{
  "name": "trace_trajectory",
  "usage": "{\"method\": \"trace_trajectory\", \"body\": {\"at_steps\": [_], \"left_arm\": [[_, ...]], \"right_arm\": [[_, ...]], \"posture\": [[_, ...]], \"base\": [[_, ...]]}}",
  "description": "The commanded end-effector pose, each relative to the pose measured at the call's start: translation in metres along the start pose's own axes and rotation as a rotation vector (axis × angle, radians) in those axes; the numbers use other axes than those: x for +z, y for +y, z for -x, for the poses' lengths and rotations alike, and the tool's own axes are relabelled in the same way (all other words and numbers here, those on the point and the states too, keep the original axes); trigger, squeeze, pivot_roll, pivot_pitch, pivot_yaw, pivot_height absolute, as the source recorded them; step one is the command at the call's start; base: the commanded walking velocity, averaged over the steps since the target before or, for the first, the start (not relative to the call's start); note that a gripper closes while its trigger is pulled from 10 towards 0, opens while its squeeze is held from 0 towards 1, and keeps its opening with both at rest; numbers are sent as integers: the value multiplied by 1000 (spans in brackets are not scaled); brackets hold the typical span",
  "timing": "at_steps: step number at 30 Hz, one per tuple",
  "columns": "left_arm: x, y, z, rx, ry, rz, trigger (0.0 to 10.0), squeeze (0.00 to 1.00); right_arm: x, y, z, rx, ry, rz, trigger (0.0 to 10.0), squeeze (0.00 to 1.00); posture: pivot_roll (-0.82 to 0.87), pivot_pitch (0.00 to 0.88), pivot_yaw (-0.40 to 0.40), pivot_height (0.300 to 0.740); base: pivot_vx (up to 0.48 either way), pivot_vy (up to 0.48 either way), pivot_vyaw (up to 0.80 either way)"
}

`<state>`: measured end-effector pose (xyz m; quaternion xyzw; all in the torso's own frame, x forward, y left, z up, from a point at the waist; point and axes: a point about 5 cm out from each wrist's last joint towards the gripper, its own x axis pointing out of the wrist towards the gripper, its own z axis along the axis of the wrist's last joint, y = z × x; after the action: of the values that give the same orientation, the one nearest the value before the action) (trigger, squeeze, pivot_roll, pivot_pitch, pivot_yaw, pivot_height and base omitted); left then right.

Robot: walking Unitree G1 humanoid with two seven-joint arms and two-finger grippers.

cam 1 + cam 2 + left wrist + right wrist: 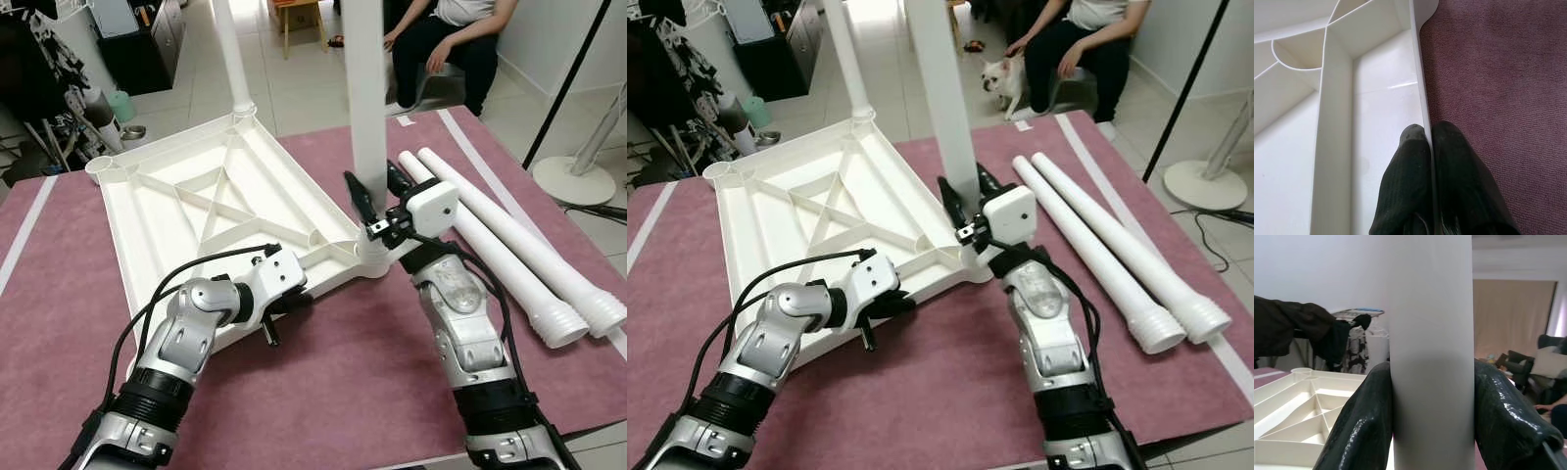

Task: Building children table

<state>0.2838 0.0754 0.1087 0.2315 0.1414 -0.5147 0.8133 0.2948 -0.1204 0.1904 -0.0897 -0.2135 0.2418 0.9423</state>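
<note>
A white plastic tabletop (186, 211) lies upside down on the purple mat, ribs facing up. One white leg (231, 54) stands in its far corner socket. A second white leg (365, 98) stands upright at the near right corner, and my right gripper (375, 191) is shut on it just above the socket; its black fingers (1364, 426) clasp both sides of the tube (1431, 352). My left gripper (1429, 139) is shut on the tabletop's near rim (1420, 93), one finger on each side of the thin wall. Two loose white legs (505, 250) lie on the mat at the right.
A person sits on a seat (451, 39) beyond the mat, with a small dog (1004, 80) beside them. A fan base (573, 179) and a black pole stand at the right. A wooden stool (299, 18) and dark furniture (147, 39) stand farther back.
</note>
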Motion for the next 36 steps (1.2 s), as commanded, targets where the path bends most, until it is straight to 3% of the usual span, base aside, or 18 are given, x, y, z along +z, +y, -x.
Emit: {"method": "trace_trajectory", "body": {"at_steps": [1,9,16,22,25,27,28,36], "left_arm": [[5,12,0,201,1,-48,10000,0],[4,12,3,204,8,-46,10000,0],[2,12,4,209,12,-41,10000,0],[3,11,4,208,9,-39,10000,0],[4,15,4,212,6,-38,10000,0],[4,15,4,212,6,-38,10000,0],[5,16,4,213,5,-40,10000,0],[6,15,3,206,4,-46,10000,0]], "right_arm": [[-27,9,6,30,129,-62,10000,0],[-30,-1,-3,18,115,-49,10000,0],[-35,13,6,90,135,-103,10000,0],[-33,23,21,186,151,-211,10000,0],[-34,12,32,114,163,-311,10000,0],[-34,12,32,114,163,-311,10000,0],[-36,4,39,54,166,-367,10000,0],[-42,-2,34,0,198,-372,10000,0]], "posture": [[-50,0,200,740],[-35,0,201,740],[-33,0,198,740],[-35,0,199,740],[-35,0,199,740],[-35,0,199,740],[-48,0,209,740],[-51,0,216,740]], "base": [[0,0,0],[0,0,0],[0,0,0],[0,0,0],[0,0,0],[0,0,0],[0,0,0],[0,0,0]]}}
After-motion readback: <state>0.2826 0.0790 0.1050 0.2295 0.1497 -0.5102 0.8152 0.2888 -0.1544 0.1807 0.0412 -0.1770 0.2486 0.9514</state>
